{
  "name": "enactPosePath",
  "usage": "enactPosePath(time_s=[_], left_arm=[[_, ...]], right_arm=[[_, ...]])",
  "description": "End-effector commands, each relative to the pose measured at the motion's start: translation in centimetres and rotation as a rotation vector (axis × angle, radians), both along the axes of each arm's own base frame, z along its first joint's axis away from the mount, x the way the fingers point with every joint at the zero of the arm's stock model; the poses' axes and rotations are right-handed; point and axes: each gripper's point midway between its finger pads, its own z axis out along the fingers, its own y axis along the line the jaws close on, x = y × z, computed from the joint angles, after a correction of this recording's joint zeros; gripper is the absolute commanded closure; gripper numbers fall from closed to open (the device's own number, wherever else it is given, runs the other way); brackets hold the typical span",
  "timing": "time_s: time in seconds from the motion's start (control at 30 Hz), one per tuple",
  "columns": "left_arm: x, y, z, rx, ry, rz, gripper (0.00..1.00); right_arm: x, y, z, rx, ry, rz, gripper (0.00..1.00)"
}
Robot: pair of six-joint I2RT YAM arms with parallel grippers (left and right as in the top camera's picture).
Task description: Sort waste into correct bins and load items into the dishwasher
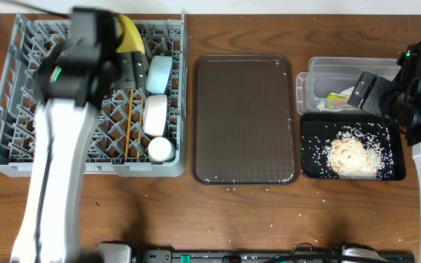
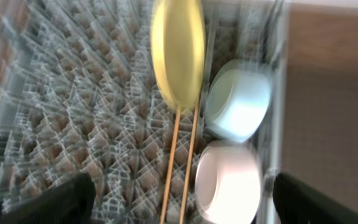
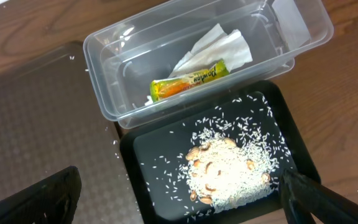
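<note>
Along the dish rack's (image 1: 6, 146) right edge sit yellow plate (image 2: 178, 56), chopsticks (image 2: 174, 155), blue bowl (image 2: 238, 102), white bowl (image 2: 229, 183) and cup (image 1: 160, 149). The left gripper (image 2: 182, 190) hangs above, jaws apart. At the table's right edge the right gripper (image 3: 180, 179), jaws apart, hangs over the clear tub (image 3: 104, 56) holding wrapper (image 3: 188, 79) and paper (image 3: 219, 46), just beside the black tray (image 3: 148, 155) of rice (image 3: 229, 171).

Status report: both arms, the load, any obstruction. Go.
Left gripper open over dish rack; right gripper open over clear tub. Yellow plate, blue bowl, white bowl, cup, chopsticks racked. Wrapper, paper in clear tub; rice in tray. Nothing obstructing.
</note>
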Motion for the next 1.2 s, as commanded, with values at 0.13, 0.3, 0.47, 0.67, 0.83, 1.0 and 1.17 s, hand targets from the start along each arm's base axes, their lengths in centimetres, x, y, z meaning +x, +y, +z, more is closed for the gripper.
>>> enactPosePath(time_s=[0.13,0.3,0.47,0.67,0.83,1.0,1.17], left_arm=[[-5.5,3.1,0.4,-0.020,-0.215,0.094,0.08],[-9.5,4.8,-1.9,-0.017,-0.343,0.149,0.08],[-12.3,5.3,-4.9,-0.014,-0.466,0.174,0.08],[-14.2,5.2,-7.7,-0.013,-0.582,0.174,0.08],[-14.7,5.2,-8.6,-0.013,-0.654,0.173,0.07],[-14.5,5.2,-9.4,-0.014,-0.704,0.171,0.07],[-14.6,5.5,-10.0,-0.009,-0.724,0.183,0.07]], right_arm=[[0.0,-0.5,-0.1,-0.003,0.002,-0.027,0.01],[0.0,-0.5,-0.1,-0.003,0.002,-0.027,0.01],[0.0,-0.5,-0.1,-0.003,0.002,-0.027,0.01],[0.0,-0.5,-0.1,-0.003,0.002,-0.027,0.01],[0.0,-0.5,-0.1,-0.003,0.002,-0.027,0.01],[0.0,-0.5,-0.1,-0.003,0.002,-0.027,0.01],[0.0,-0.5,-0.1,-0.003,0.002,-0.027,0.01]])
